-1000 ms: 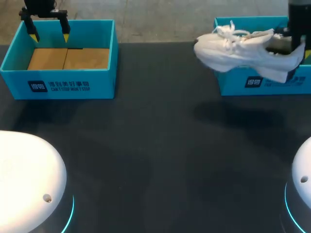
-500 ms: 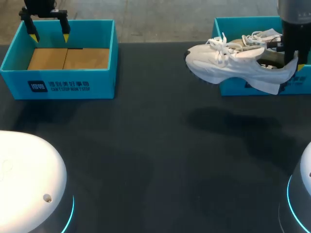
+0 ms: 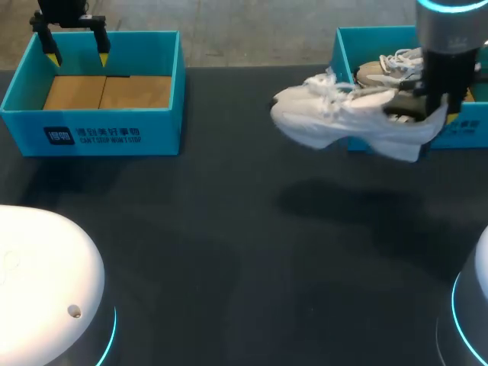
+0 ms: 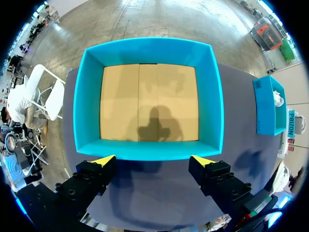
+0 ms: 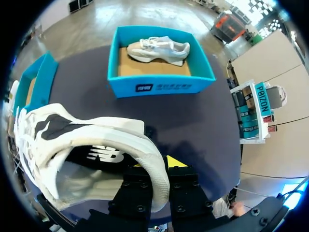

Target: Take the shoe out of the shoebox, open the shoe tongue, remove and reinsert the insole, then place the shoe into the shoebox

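A white sneaker (image 3: 343, 114) hangs in the air above the table, left of the right teal shoebox (image 3: 339, 53). My right gripper (image 3: 441, 107) is shut on its heel collar. In the right wrist view the heel wall of the sneaker (image 5: 96, 140) sits clamped in my right gripper (image 5: 157, 171), with the toe pointing away. A second sneaker (image 5: 157, 48) lies in the right shoebox (image 5: 159, 87) ahead. My left gripper (image 3: 77, 53) hovers open over the near wall of the left teal shoebox (image 3: 91, 133); in its wrist view my left gripper (image 4: 153, 162) holds nothing above the left shoebox (image 4: 149, 150).
The left shoebox holds only its bare cardboard floor (image 4: 145, 101). The dark table (image 3: 244, 252) stretches between the two boxes and toward the front. The white arm bases (image 3: 38, 282) stand at the near corners.
My right arm has carried the sneaker leftward and a little lower, out from over the right shoebox. The left arm has not moved.
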{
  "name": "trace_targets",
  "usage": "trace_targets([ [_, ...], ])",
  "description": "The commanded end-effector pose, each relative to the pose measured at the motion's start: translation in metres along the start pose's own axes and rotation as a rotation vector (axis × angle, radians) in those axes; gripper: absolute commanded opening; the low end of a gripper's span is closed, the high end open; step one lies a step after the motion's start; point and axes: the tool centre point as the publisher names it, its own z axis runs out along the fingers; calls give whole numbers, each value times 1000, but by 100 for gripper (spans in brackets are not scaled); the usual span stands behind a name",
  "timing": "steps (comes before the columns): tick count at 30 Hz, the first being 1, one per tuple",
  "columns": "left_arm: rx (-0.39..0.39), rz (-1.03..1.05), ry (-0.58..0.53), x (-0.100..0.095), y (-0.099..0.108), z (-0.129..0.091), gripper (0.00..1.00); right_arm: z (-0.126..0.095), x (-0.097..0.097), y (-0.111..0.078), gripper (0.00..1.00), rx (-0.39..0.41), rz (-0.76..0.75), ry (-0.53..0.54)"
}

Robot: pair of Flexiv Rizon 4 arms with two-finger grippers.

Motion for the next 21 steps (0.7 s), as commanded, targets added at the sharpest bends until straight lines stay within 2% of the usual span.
trace_targets([
  [1, 0, 0, 0, 0, 0, 0, 100, 10, 25, -11, 0, -7, -5, -7],
  [8, 0, 0, 0, 0, 0, 0, 100, 17, 54, -34, 0, -12, -48, -16],
  [16, 0, 0, 0, 0, 0, 0, 100, 41, 80, -50, 0, 16, -94, -3],
  [21, 0, 0, 0, 0, 0, 0, 100, 47, 94, -59, 0, 5, -118, -3],
])
